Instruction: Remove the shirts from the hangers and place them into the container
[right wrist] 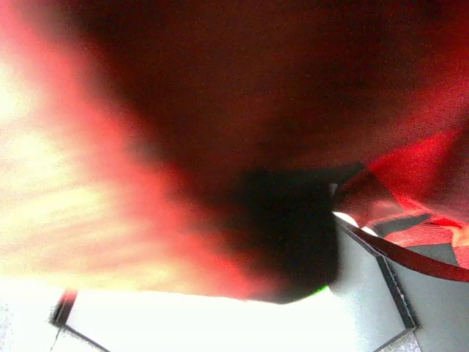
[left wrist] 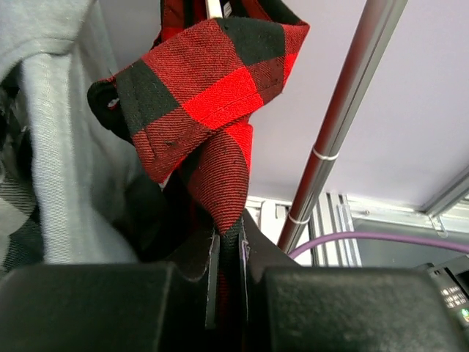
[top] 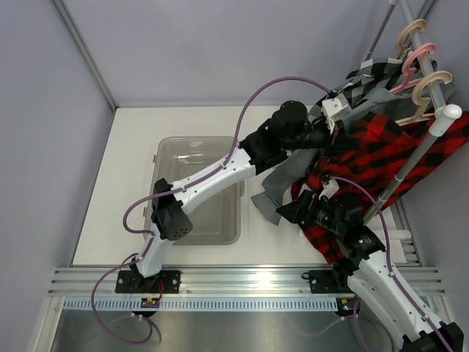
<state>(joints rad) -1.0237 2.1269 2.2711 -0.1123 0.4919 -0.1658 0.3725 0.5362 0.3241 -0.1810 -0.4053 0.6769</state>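
Observation:
The red-and-black plaid shirt hangs at the right from a tan hanger on the rack. My left gripper reaches into the clothes; in the left wrist view its jaws are shut on a fold of the plaid shirt. The grey shirt droops beside it and shows as grey cloth at the left. The black-and-white checked shirt hangs behind, near the pink hanger and another tan hanger. My right gripper sits low under the plaid hem, fingers apart; blurred red cloth fills its wrist view. The container stands at the left.
A grey metal rack pole slants down across the plaid shirt and passes close to my left gripper. Purple cables loop over both arms. An aluminium rail runs along the near table edge. Walls close in the left and back.

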